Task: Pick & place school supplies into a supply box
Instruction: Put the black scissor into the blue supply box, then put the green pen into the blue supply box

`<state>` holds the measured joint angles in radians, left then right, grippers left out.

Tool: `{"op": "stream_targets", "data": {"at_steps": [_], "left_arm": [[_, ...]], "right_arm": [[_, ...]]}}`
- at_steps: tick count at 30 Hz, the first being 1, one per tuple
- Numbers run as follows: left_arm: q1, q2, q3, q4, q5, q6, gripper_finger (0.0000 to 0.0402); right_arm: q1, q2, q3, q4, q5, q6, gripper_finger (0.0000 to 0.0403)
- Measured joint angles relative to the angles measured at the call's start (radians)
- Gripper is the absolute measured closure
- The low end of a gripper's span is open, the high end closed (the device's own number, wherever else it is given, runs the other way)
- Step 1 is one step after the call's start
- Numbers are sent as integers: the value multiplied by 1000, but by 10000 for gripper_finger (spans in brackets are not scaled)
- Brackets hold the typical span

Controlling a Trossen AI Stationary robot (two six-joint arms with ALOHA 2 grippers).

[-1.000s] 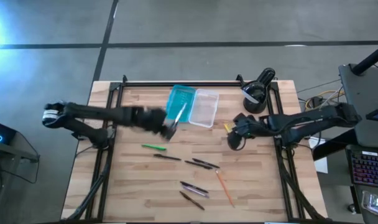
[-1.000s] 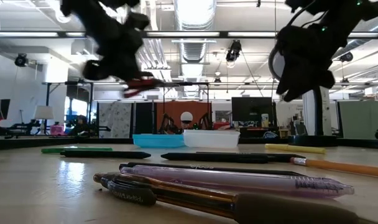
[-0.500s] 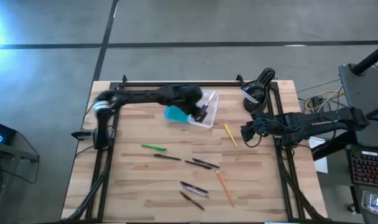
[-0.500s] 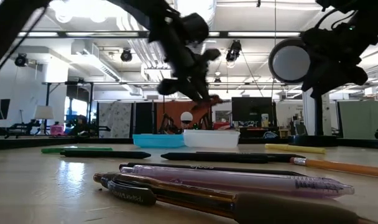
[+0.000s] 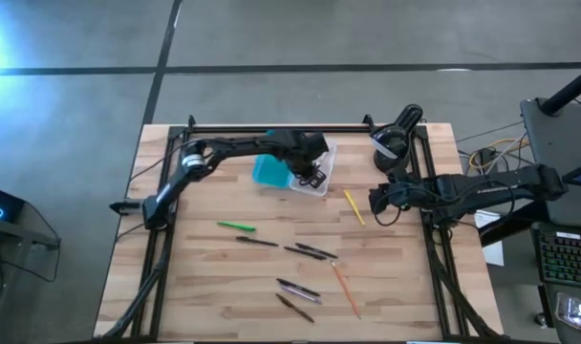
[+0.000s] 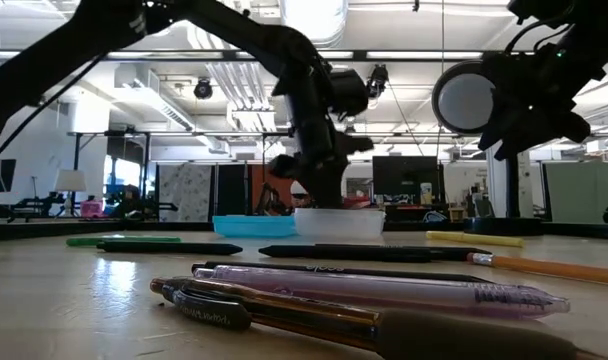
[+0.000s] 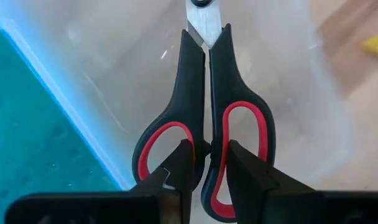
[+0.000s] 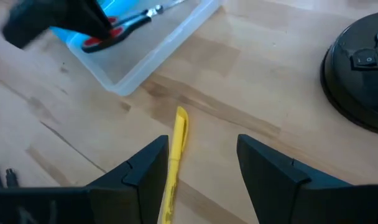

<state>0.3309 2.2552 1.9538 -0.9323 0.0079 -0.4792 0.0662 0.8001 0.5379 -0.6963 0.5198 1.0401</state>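
Near the bottom of the high view, dark pens (image 5: 298,290) and an orange pencil (image 5: 345,289) lie on the tabletop (image 5: 204,277). Higher up are a green marker (image 5: 236,226) and a yellow pen (image 5: 354,206). At the middle right, the right gripper (image 5: 375,203) waits with its jaws partly open and nothing in them, close to the yellow pen. Farthest up, near the top middle, the left gripper (image 7: 204,163) has its jaws squeezed on the red-handled scissors (image 7: 204,124), just over the clear half of the supply box (image 5: 314,170). This looks like the drop-off step. Next, those jaws should let go, then lift away.
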Motion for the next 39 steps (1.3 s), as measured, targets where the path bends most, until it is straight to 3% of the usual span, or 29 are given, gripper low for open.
{"op": "stream_targets", "data": {"at_steps": [7, 12, 21, 25, 30, 39], "left_arm": [[1, 2, -12, -32, -31, -32, 286], [-3, -66, 7, -30, -40, -9, 276], [-107, -336, -48, -47, 63, 377, 274], [-171, -435, -172, -65, 37, 414, 274], [-244, -570, -413, -118, 26, 408, 273], [-386, -712, -797, -90, 10, 406, 273]], "right_arm": [[1, 0, -3, 0, 0, -9, 220], [1, 1, -6, 0, -1, -68, 220], [-2, 11, -31, 66, -42, -192, 220], [-3, 42, -64, 134, -50, -187, 220], [-1, 110, -70, 163, -61, -193, 220], [-1, 218, -70, 254, -168, -342, 220]]}}
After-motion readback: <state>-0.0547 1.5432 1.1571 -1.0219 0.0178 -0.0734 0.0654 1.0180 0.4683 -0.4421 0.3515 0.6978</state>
